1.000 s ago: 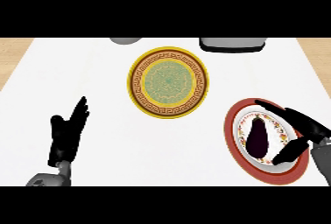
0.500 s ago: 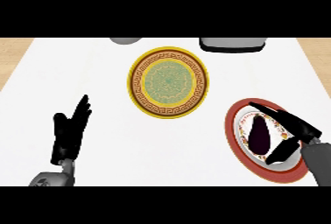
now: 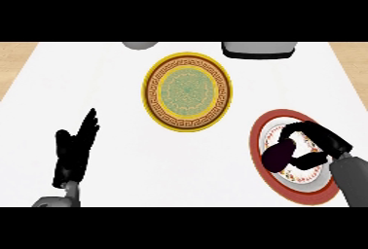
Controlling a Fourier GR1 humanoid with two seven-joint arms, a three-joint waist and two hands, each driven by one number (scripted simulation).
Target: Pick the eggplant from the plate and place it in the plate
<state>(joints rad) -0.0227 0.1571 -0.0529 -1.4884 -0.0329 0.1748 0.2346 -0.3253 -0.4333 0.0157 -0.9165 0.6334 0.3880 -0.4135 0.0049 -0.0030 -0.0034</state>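
A dark purple eggplant [image 3: 281,152] lies on the red-rimmed plate [image 3: 260,130] at the right of the counter. My right hand [image 3: 321,144] is over that plate, its fingers curled round the eggplant's far end and its thumb under the near side. A yellow-rimmed plate [image 3: 188,92] with a green centre sits at the middle back with nothing on it. At the lower left my left hand [image 3: 74,155] rests open above the counter, fingers pointing up.
A grey object [image 3: 259,49] stands at the back right edge, and part of a grey round thing [image 3: 141,44] shows at the back centre. White counter [image 3: 122,121] lies between the two plates and my left hand.
My right hand's fingers have closed further round the eggplant, which has shifted slightly left on the red plate. My left hand has barely moved.
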